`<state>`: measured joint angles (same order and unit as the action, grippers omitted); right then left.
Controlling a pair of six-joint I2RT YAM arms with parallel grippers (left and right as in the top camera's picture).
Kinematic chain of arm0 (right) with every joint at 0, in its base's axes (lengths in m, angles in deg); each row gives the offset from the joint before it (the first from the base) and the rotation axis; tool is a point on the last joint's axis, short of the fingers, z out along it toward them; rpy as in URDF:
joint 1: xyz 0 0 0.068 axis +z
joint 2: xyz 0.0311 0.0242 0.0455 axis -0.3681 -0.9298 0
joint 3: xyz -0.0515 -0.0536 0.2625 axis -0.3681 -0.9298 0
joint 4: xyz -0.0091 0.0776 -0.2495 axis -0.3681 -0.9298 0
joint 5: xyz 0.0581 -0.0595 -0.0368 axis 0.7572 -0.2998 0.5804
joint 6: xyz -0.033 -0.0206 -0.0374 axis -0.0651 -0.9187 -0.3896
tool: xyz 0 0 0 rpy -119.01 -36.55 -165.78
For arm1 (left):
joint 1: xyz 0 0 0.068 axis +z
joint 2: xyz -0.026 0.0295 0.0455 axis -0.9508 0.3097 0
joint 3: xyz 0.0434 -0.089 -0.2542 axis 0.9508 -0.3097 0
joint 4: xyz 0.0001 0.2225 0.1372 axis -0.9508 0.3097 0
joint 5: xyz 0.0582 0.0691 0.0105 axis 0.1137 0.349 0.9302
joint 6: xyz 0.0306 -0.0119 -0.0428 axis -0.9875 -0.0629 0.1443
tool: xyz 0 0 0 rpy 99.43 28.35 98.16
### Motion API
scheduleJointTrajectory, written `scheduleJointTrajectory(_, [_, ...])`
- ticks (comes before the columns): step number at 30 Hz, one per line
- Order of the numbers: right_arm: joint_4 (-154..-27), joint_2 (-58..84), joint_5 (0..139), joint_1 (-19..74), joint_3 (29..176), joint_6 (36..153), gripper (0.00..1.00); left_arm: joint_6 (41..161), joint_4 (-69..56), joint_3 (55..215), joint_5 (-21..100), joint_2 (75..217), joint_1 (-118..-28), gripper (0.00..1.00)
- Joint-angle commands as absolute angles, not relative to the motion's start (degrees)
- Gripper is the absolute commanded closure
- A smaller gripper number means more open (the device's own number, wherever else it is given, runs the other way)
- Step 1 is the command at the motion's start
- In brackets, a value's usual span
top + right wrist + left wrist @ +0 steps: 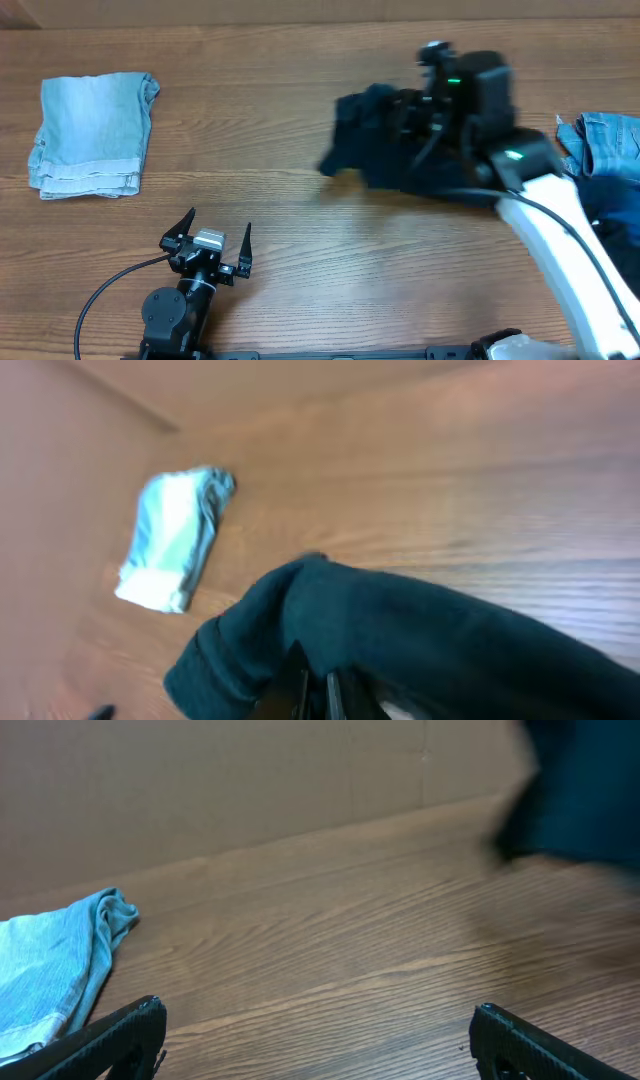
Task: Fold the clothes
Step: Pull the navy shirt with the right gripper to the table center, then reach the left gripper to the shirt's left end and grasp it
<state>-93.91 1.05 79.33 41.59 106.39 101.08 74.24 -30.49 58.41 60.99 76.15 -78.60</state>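
On the brown wooden worktop (300, 60) the folded light-blue denim garment (95, 135) lies flat. The dark navy soft fabric garment (372, 140) is bunched, well apart from the folded denim. The right pincer (315, 695) is clenched on its cloth. The left pincer (219, 222) stands released and empty, near the folded denim. The loose light-blue denim heap (610, 140) lies farthest from it.

Three views were set on one counter (300, 290): one high, two low.
The whole counter was seen straight down from the overhead camera. From the left wrist it was skimmed low, between that arm's own fingers (110, 1038), toward the back wall (250, 790). The right wrist view was held close above the dark garment (450, 640). The folded denim (92, 135) was shared by all three.
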Motion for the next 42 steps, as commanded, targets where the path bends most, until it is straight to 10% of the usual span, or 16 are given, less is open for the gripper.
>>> scheduleJointTrajectory(1, [-91.6, -5.4, 77.7, 44.8, 107.7, 102.1, 0.96, 75.3, -30.7, 58.1, 60.4, 75.9, -78.3, 0.00])
scheduleJointTrajectory(5, [-89.8, -7.7, 78.6, 48.2, 107.7, 102.0, 0.96, 75.3, -30.7, 58.1, 60.4, 75.9, -78.3, 0.00])
scheduleJointTrajectory(7, [-89.7, -7.7, 78.6, 50.0, 107.7, 102.0, 0.24, 75.3, -30.7, 58.1, 60.4, 75.9, -78.3, 0.00])
scheduleJointTrajectory(9, [-90.8, -7.5, 78.6, 50.1, 107.7, 101.8, 0.17, 75.3, -30.7, 58.1, 60.4, 75.9, -78.3, 0.00])
scheduleJointTrajectory(34, [-106.0, -7.4, 67.4, 49.1, 107.7, 98.6, 0.11, 90.2, -28.5, 59.8, 45.9, 75.9, -78.4, 0.00])
scheduleJointTrajectory(42, [-106.5, -7.4, 67.5, 49.1, 107.7, 99.3, 0.06, 91.6, -12.9, 85.4, 53.8, 93.5, -78.4, 0.00])
